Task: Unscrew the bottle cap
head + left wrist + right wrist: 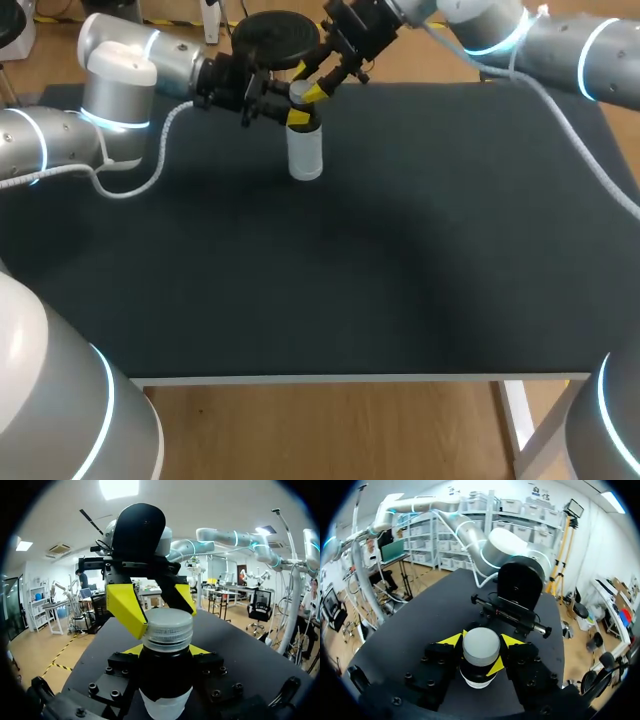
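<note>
Left claw (166, 652) is clamped on the white bottle (305, 155) just under its cap (167, 626); right claw (481, 640) is closed on this cap. Bottle stands upright near the far edge of the worktop (350, 260).

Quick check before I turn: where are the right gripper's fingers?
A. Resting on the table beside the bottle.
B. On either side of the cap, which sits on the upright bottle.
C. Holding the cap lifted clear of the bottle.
B: the right gripper has its yellow tips against both sides of the cap, which sits on the upright bottle.
</note>
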Tool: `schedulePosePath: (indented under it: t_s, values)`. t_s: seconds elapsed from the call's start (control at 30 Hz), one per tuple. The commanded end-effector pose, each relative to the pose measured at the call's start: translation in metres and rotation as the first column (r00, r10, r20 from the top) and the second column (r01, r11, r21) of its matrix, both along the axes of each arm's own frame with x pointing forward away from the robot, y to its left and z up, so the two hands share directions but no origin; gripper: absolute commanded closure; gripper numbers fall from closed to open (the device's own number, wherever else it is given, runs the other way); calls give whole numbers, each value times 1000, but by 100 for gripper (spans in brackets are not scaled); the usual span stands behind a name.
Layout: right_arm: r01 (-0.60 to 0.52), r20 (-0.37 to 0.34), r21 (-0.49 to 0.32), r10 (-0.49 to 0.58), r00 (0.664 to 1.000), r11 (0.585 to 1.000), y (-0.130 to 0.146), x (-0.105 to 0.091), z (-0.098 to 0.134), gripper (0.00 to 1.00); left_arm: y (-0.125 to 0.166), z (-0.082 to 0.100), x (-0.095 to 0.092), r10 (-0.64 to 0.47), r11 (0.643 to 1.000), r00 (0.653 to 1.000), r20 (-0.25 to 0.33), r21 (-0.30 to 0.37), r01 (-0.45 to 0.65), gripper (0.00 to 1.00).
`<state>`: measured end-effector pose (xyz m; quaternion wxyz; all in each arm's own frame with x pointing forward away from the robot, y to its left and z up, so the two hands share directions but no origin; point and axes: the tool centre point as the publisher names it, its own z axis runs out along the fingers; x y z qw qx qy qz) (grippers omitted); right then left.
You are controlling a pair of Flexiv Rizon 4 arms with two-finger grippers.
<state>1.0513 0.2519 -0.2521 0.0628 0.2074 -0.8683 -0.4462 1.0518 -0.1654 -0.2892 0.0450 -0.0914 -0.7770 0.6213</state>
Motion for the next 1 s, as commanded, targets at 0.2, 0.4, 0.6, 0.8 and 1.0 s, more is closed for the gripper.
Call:
schedulePosePath:
  t_s: [0.2, 0.4, 0.6, 0.8, 1.0]
  values:
    - [-193, -93, -47, 188, 978, 980, 3, 4, 4, 100, -2, -2, 1, -3, 1000, 1000, -2, 3, 3, 100]
    - [-199, -88, -60, 194, 977, 978, 2, 3, 4, 64, -2, -2, 1, -3, 1000, 1000, -2, 3, 3, 100]
    - [-96, -104, -69, 89, 991, 993, -1, 4, 8, 0, -2, -2, 1, -3, 1000, 1000, -2, 3, 3, 100]
    - [109, -77, -108, -118, 990, 988, -9, 2, 8, 0, -2, -2, 1, -3, 1000, 1000, -2, 3, 3, 100]
    - [281, -12, -147, -286, 958, 948, -15, -2, 7, 0, -2, -2, 1, -3, 1000, 1000, -2, 3, 3, 100]
